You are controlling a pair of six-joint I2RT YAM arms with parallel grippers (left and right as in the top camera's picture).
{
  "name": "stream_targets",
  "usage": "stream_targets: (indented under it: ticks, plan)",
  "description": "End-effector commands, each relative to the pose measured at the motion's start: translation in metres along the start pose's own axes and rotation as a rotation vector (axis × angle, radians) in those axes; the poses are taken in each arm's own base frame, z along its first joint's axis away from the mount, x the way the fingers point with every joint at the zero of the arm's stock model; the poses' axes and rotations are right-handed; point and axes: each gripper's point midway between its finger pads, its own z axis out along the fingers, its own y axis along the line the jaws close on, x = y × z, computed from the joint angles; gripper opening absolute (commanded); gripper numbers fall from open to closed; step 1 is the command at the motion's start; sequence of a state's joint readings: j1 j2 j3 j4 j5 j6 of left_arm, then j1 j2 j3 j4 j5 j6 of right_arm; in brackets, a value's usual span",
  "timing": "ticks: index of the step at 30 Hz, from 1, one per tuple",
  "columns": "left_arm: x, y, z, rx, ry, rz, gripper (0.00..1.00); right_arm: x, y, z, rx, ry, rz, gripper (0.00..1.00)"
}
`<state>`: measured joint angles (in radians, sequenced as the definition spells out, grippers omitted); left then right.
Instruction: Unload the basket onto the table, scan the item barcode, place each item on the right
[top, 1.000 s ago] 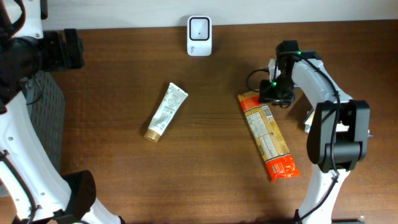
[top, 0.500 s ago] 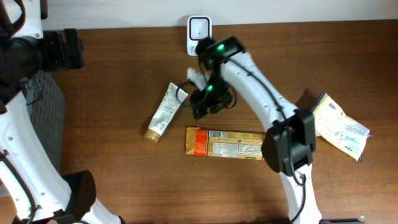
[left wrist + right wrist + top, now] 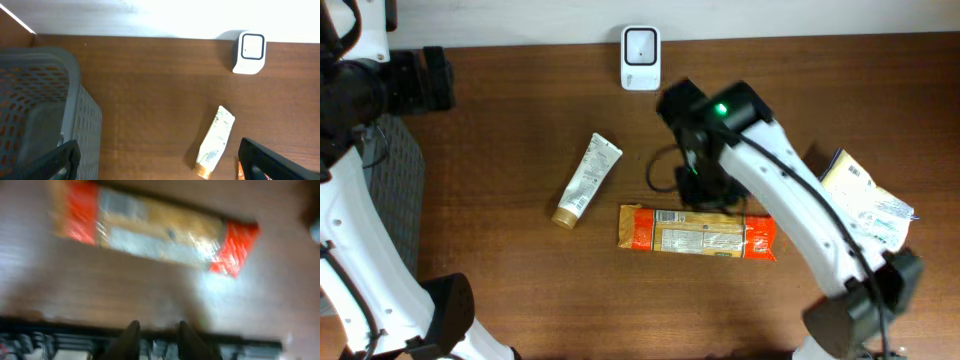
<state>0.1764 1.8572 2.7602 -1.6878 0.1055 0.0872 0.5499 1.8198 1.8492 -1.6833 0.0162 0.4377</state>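
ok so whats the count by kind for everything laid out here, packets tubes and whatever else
packets: 2, the orange packet and the white and yellow packet
tubes: 1, the tube
scanners: 1, the white scanner
baskets: 1, the grey basket
total: 5

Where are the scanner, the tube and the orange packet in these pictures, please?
scanner (image 3: 640,45), overhead view, on its white front face.
tube (image 3: 587,180), overhead view, on the middle of its body.
orange packet (image 3: 697,231), overhead view, on the pale label at its middle.
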Motion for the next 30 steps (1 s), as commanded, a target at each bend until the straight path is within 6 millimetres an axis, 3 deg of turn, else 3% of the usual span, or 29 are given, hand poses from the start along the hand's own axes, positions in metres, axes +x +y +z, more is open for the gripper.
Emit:
stream_targets:
  ticks: [1, 2, 4, 5, 7, 10, 13, 17, 19, 21, 22, 23, 24, 27, 30]
  plan:
    - [0.000, 0.000, -0.001, 0.006, -0.004, 0.009, 0.99, 0.030, -0.038, 0.044, 0.076, 0.051, 0.272, 0.41]
    - [-0.001, 0.000, -0.001, 0.006, -0.005, 0.009, 0.99, 0.041, -0.046, 0.064, 0.056, 0.076, 0.359, 0.52]
    - [0.000, 0.000, -0.001, 0.006, -0.004, 0.009, 0.99, 0.046, -0.033, 0.098, -0.090, 0.140, 0.423, 0.68]
    - [-0.001, 0.000, -0.001, 0.006, -0.005, 0.009, 0.99, 0.043, -0.017, 0.114, -0.204, 0.159, 0.452, 0.68]
    - [0.000, 0.000, -0.001, 0.006, -0.004, 0.009, 0.99, 0.036, -0.011, 0.137, -0.247, 0.166, 0.714, 0.65]
    - [0.000, 0.000, -0.001, 0.006, -0.004, 0.009, 0.99, 0.029, -0.019, 0.146, -0.206, 0.131, 0.844, 0.70]
    - [0.000, 0.000, -0.001, 0.006, -0.004, 0.009, 0.99, 0.022, -0.031, 0.155, -0.147, 0.076, 0.992, 0.63]
    - [0.000, 0.000, -0.001, 0.006, -0.004, 0.009, 0.99, 0.020, -0.050, 0.164, -0.060, 0.000, 1.217, 0.65]
    - [0.000, 0.000, -0.001, 0.006, -0.004, 0.009, 0.99, 0.006, -0.047, 0.174, -0.121, -0.052, 1.215, 0.78]
    - [0.000, 0.000, -0.001, 0.006, -0.004, 0.009, 0.99, -0.009, -0.051, 0.181, -0.148, -0.138, 1.218, 0.78]
    - [0.000, 0.000, -0.001, 0.006, -0.004, 0.009, 0.99, -0.021, -0.059, 0.186, -0.147, -0.229, 1.224, 0.73]
    - [0.000, 0.000, -0.001, 0.006, -0.004, 0.009, 0.99, -0.050, -0.058, 0.190, -0.170, -0.334, 1.081, 0.66]
    - [0.000, 0.000, -0.001, 0.006, -0.004, 0.009, 0.99, -0.064, -0.045, 0.193, -0.224, -0.347, 0.956, 0.66]
    - [0.000, 0.000, -0.001, 0.006, -0.004, 0.009, 0.99, -0.085, -0.017, 0.208, -0.342, -0.295, 0.747, 0.68]
    - [0.000, 0.000, -0.001, 0.006, -0.004, 0.009, 0.99, -0.110, -0.001, 0.204, -0.450, -0.212, 0.447, 0.77]
